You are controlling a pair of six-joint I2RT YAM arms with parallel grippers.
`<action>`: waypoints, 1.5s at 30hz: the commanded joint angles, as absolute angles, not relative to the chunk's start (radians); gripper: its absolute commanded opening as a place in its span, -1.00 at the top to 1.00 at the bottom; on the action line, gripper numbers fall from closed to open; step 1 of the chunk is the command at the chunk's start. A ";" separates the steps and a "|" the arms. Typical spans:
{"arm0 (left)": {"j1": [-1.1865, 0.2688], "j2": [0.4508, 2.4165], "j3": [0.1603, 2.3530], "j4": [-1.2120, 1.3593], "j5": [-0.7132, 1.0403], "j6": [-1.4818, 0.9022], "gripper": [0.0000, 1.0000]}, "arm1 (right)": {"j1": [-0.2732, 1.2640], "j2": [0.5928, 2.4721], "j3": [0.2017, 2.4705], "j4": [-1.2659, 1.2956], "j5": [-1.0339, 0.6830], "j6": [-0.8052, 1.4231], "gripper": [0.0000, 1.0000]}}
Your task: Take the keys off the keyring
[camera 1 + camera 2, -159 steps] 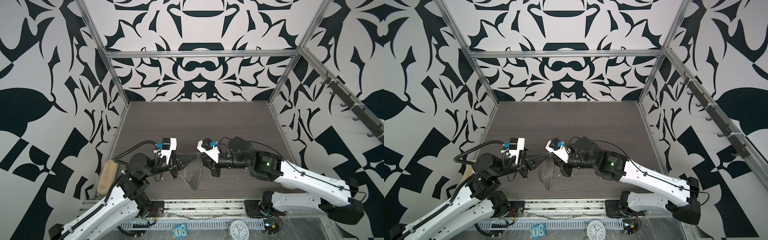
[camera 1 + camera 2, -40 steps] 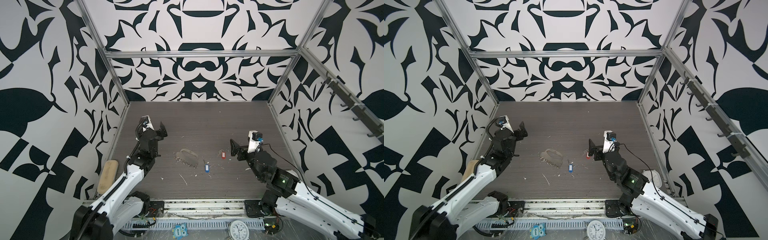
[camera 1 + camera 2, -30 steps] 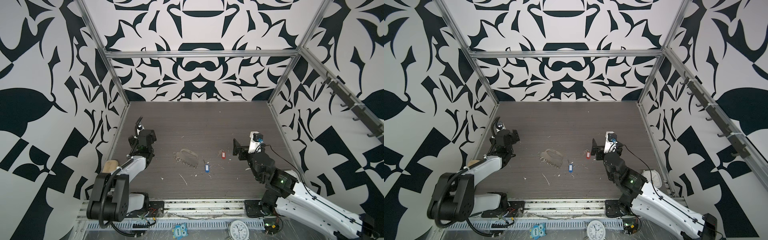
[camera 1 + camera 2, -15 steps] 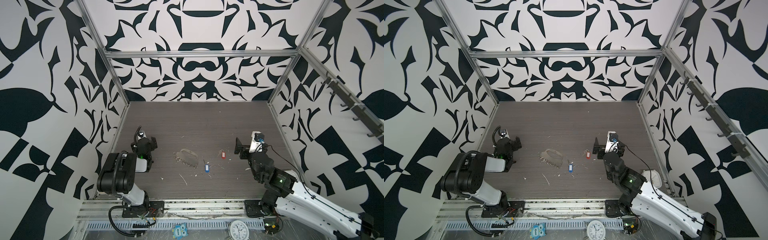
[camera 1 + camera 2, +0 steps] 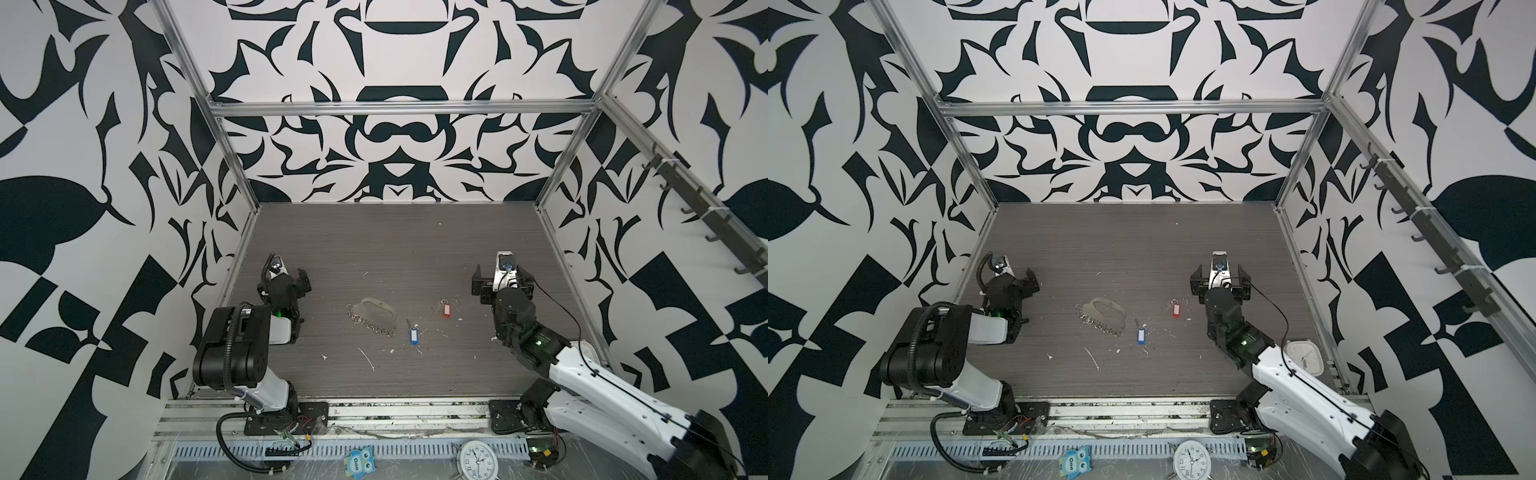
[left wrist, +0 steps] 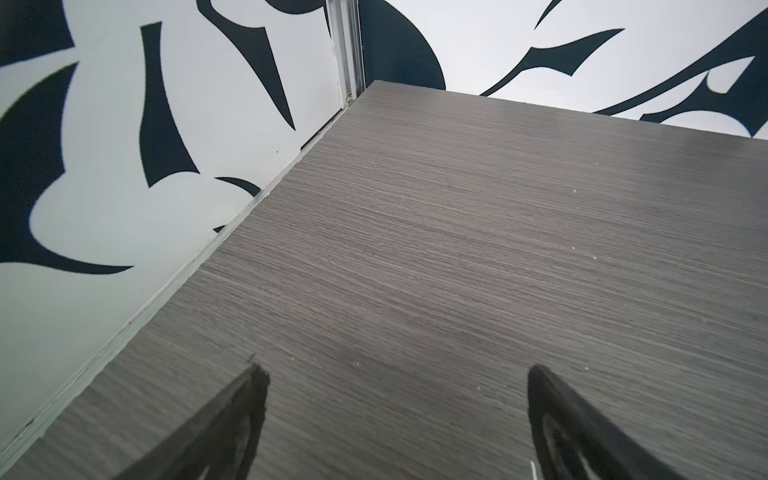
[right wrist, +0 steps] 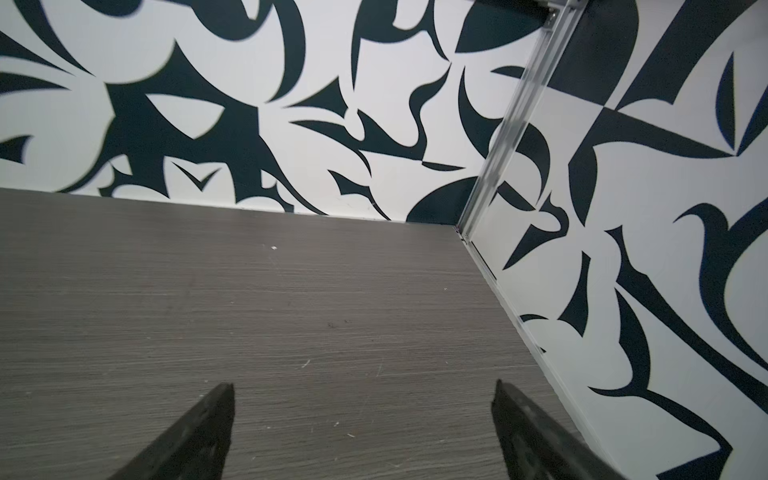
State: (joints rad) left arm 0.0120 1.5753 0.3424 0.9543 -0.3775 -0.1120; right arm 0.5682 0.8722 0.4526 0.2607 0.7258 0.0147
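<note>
In both top views the keyring (image 5: pixel 376 308) (image 5: pixel 1105 309) lies flat on the grey wood-grain worktop (image 5: pixel 395 249), near its middle, with its row of small silver rings strung along the edge nearer the arm bases. The blue key tag (image 5: pixel 413 336) (image 5: pixel 1141 336) lies just off the right end of that row and looks to be apart from it. The red key tag (image 5: pixel 446 310) (image 5: pixel 1176 310) lies farther right, between the keyring and the right arm, with its own small ring at its far end. Neither tag hangs on the plate. The left end effector (image 6: pixel 397 372) is by the left wall, well away from the keyring. Its wrist view shows the two dark fingers (image 6: pixel 253 388) spread wide over bare worktop with nothing between them. The right end effector (image 5: pixel 501 284) (image 7: pixel 363 389) sits near the right side of the worktop, close to the red key tag but not touching it. Its jaws are also spread wide and empty. Small white scraps (image 5: pixel 368 359) are scattered over the worktop, near the tags and nearer its front edge.
</note>
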 commanded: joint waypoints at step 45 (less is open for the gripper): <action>0.014 1.569 0.351 0.986 -0.374 -0.124 -0.99 | 0.106 1.550 0.337 0.940 0.338 0.041 -0.99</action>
State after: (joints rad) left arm 0.0120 1.5753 0.3424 0.9611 -0.3767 -0.1150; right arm 0.1062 1.5711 0.3225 0.9100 0.3298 0.0345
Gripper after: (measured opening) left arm 0.995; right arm 0.996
